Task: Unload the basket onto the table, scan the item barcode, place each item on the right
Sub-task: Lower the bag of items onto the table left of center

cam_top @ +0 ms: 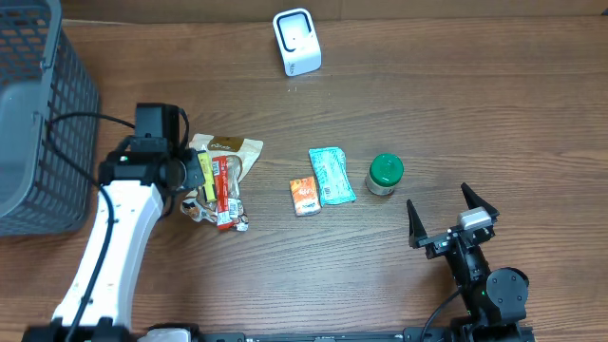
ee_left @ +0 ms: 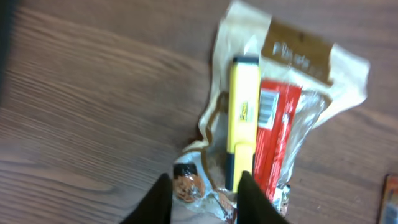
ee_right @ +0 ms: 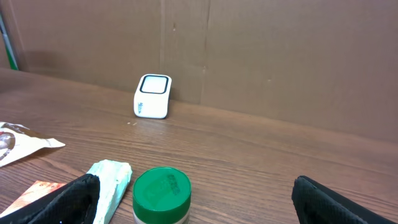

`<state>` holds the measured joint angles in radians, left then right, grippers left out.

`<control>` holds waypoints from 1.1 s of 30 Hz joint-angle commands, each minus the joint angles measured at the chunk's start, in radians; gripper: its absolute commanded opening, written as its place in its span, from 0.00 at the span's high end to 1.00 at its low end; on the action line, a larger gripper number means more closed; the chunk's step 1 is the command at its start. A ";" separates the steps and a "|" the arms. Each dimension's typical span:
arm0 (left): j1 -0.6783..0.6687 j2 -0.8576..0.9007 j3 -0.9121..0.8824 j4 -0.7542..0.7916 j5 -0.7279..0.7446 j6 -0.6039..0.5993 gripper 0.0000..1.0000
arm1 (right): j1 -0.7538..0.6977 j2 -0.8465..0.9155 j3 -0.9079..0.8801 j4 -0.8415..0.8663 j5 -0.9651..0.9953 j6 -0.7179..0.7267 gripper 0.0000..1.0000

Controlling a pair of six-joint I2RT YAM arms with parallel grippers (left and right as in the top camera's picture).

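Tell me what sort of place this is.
Most likely a mock shop checkout set up on a test bench. A small white barcode scanner stands at the far edge, a grey mesh basket sits to one side, and packaged snacks lie spread out in the middle.

Overhead's left edge cuts off the grey basket [cam_top: 66,123]. Left wrist view is blurry: print on brown bag [ee_left: 298,56] unreadable, orange packet [ee_left: 392,196] clipped at right edge.
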<state>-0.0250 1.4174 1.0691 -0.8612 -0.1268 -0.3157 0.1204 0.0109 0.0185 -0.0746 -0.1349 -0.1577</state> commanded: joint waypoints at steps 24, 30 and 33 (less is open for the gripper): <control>0.005 0.309 0.011 0.059 0.204 0.074 0.96 | 0.002 -0.007 -0.011 0.005 -0.008 -0.001 0.00; 0.005 0.257 0.085 0.000 0.196 0.077 0.96 | 0.002 -0.007 -0.011 0.005 -0.008 -0.001 0.00; 0.004 0.220 0.092 -0.011 0.194 0.077 0.96 | 0.002 -0.007 -0.011 0.005 -0.008 -0.001 0.00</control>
<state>-0.0250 1.7016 1.1275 -0.8616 0.0742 -0.2581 0.1204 0.0109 0.0185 -0.0746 -0.1345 -0.1570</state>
